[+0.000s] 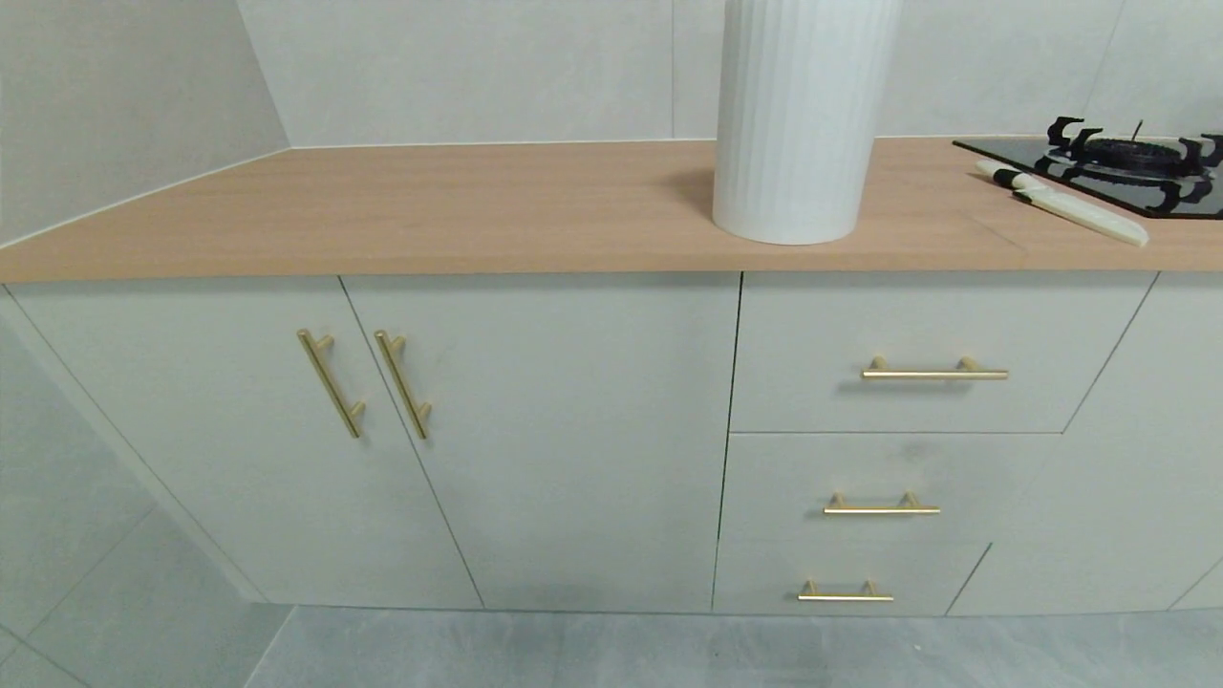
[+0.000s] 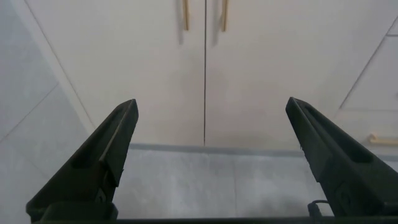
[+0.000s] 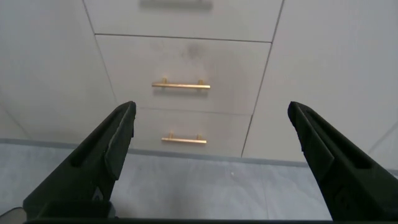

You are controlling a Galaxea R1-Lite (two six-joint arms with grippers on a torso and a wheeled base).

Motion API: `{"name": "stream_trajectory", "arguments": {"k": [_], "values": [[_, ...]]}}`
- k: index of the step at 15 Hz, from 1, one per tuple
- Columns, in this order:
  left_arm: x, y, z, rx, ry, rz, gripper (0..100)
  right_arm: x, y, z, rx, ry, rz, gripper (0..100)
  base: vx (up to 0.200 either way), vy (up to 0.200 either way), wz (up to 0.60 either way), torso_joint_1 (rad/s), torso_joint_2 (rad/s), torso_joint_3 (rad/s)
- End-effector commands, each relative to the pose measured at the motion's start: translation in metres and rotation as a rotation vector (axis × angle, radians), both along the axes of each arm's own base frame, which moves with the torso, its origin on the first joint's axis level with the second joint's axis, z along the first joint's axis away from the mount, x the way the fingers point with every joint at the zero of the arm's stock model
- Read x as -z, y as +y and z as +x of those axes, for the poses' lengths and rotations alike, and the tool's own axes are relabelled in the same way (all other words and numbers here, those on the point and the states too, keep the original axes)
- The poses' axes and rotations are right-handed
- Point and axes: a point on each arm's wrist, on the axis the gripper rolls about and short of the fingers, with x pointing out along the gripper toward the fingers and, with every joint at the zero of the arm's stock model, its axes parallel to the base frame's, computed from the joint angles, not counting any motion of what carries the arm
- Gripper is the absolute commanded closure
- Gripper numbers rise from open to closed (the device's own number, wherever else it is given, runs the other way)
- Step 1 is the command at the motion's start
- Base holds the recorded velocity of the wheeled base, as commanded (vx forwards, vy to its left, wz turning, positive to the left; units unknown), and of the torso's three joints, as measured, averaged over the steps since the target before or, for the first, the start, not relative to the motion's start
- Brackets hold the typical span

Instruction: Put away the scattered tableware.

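Note:
A white-bladed knife (image 1: pixel 1061 203) with a black-and-white handle lies on the wooden countertop (image 1: pixel 430 210) at the far right, beside the hob. A tall white ribbed holder (image 1: pixel 798 115) stands on the counter right of centre. My left gripper (image 2: pixel 208 109) is open and empty, low down, facing the two cupboard doors (image 2: pixel 205 68) and the grey floor. My right gripper (image 3: pixel 211 112) is open and empty too, low in front of the lower drawers (image 3: pixel 183 71) with brass handles.
A black gas hob (image 1: pixel 1127 162) sits at the counter's far right corner. Below the counter are two doors with brass handles (image 1: pixel 368 382) on the left and three drawers (image 1: pixel 917 373) on the right. Tiled wall runs along the left.

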Motion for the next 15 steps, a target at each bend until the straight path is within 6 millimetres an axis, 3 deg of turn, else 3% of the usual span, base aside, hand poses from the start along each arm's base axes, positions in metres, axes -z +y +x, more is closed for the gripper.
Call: {"name": "stream_trajectory", "arguments": {"k": [1, 11, 15], "values": [[-0.0001, 0.0, 0.0, 0.0, -0.001, 0.0, 0, -0.0001, 0.0, 0.0002, 0.0, 0.002, 0.0, 0, 0.2, 0.0, 0.0, 0.002, 0.0, 0.002], [-0.0001, 0.0, 0.0, 0.0, -0.001, 0.0, 0, -0.0001, 0.0, 0.0002, 0.0, 0.002, 0.0, 0, 0.2, 0.0, 0.0, 0.002, 0.0, 0.003], [-0.0001, 0.0, 0.0, 0.0, -0.001, -0.002, 0, -0.0001, 0.0, 0.0002, -0.001, 0.002, 0.0, 0, 0.0, 0.0, 0.0, 0.0, 0.0, 0.0]]}}
